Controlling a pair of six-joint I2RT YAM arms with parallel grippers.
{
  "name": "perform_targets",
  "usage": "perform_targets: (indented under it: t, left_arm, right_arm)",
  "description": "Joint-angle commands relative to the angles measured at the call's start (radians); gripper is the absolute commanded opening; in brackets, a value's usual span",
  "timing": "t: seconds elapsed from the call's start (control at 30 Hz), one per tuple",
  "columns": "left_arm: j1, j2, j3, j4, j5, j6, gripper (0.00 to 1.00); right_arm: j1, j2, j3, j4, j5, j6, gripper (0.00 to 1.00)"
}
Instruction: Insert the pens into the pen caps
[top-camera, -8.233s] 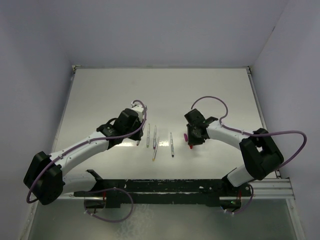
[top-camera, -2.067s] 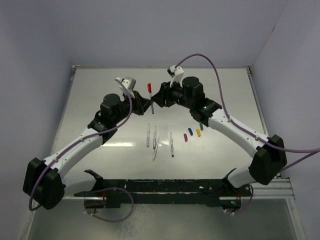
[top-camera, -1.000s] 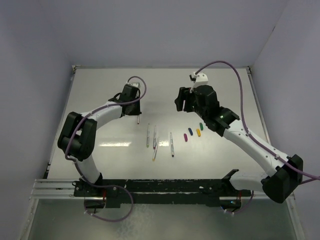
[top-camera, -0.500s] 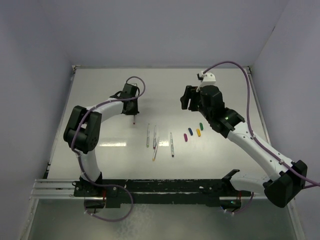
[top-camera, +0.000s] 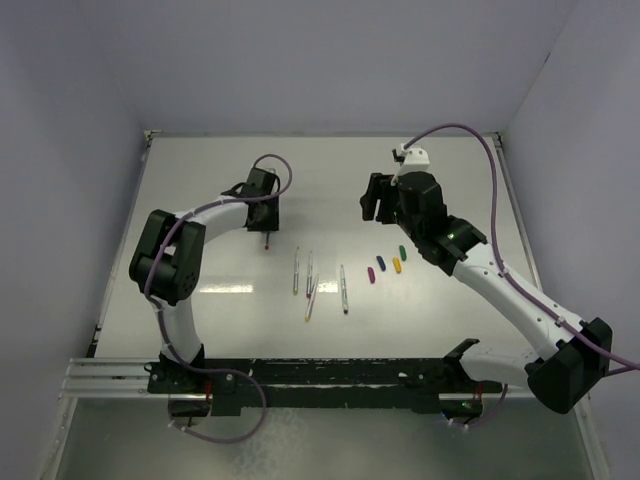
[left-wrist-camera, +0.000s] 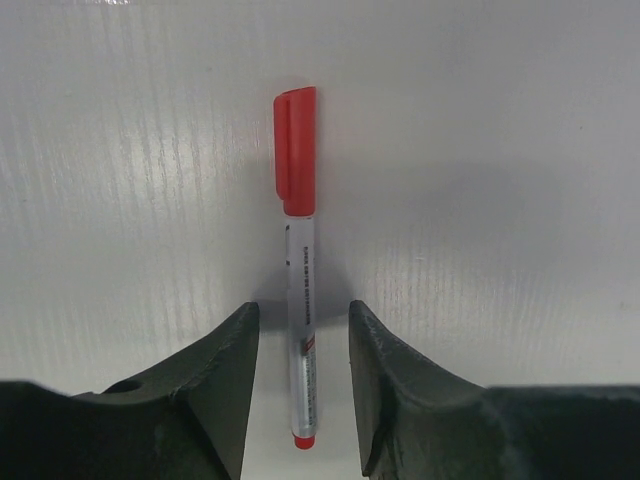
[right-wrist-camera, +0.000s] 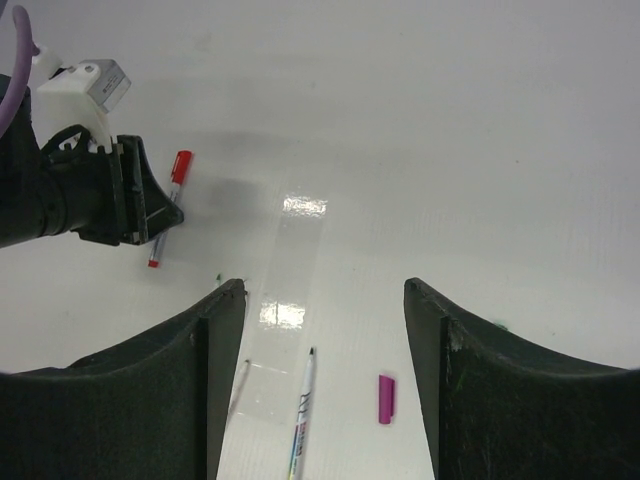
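Between the wide-parted fingers of the left end effector (left-wrist-camera: 300, 315) lies a pen (left-wrist-camera: 300, 290), flat on the tabletop (left-wrist-camera: 500, 150) with a gap on either side. Its red cap (left-wrist-camera: 296, 150) is on and points away. There's tiny print on the barrel, too small to read. The right end effector (right-wrist-camera: 325, 290) hangs high, spread wide, nothing in it. Nearer the arm bases, four bare pens (top-camera: 296, 270) lie beside a row of purple, blue, yellow and green caps (top-camera: 396, 265).
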Motion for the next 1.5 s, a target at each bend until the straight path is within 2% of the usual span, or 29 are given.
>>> perform_targets:
  t: [0.0,0.17,0.33,0.5,0.73,0.87,1.0,1.47]
  left_arm:
    - [0.006,-0.011,0.043,0.006,0.002,0.013,0.47]
    - [0.006,-0.07,0.06,-0.013,-0.011,0.026,0.53]
    - [0.005,-0.163,0.052,-0.042,-0.02,0.038,0.54]
    - [-0.008,-0.255,0.015,-0.104,-0.013,0.041,0.52]
    - [-0.174,-0.37,-0.085,-0.189,-0.039,-0.011,0.52]
    - [-0.247,-0.407,-0.145,-0.209,-0.008,-0.071,0.52]
    - [-0.294,-0.417,-0.178,-0.233,-0.007,-0.098,0.54]
    - [-0.335,-0.342,-0.215,-0.168,0.03,-0.097,0.55]
  right_arm:
    - [-0.003,-0.001,0.006,0.018,0.004,0.012,0.67]
    - [-0.003,-0.01,0.001,0.028,0.015,0.017,0.66]
    - [-0.005,-0.012,-0.001,0.028,0.045,0.029,0.65]
    - [-0.028,-0.01,-0.008,0.01,0.094,0.074,0.58]
    - [-0.169,-0.018,-0.059,-0.03,0.031,0.141,0.54]
    - [-0.184,-0.035,-0.094,-0.036,0.059,0.134,0.53]
    - [-0.185,-0.052,-0.135,-0.042,0.08,0.146,0.52]
    - [-0.186,-0.068,-0.175,-0.007,0.061,0.164,0.49]
